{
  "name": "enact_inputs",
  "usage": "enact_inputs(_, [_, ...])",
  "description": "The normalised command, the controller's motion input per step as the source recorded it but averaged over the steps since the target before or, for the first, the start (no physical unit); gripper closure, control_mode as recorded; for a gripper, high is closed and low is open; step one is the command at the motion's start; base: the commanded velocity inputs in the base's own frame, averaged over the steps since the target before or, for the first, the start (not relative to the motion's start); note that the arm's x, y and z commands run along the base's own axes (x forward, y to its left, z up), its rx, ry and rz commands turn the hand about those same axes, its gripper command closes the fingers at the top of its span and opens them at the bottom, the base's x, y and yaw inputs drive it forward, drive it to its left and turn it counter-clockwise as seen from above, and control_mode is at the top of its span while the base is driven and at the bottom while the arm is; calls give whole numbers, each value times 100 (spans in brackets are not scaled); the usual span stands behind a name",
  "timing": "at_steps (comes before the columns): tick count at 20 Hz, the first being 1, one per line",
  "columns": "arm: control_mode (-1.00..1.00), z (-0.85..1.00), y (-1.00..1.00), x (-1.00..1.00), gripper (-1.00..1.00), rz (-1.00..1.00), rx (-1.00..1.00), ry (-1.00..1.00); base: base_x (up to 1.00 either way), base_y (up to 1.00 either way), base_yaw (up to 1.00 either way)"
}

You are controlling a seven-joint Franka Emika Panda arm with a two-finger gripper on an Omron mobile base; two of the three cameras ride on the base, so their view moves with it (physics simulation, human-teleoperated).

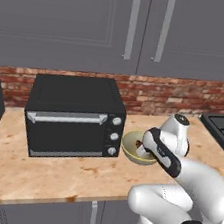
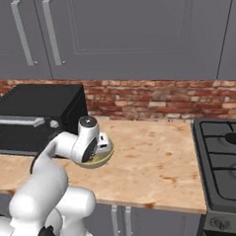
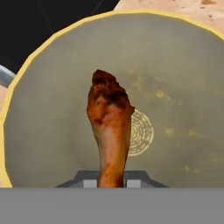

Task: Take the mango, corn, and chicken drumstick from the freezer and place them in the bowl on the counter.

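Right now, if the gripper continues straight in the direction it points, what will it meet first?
The gripper, shut on the chicken drumstick, points into the bowl. The drumstick's far end would probably touch the bowl's floor first; depth is uncertain.

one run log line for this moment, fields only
tool: shut on drumstick | position: over bowl | bowl contents: none seen | bowl on counter beside toaster oven
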Motion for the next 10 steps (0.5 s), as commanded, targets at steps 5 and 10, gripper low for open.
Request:
enact_inputs(5, [-100, -16, 0, 22, -100, 3, 0, 0, 0, 0, 0])
enact_inputs(10, [-100, 0, 0, -12, -100, 0, 0, 0, 0, 0, 0])
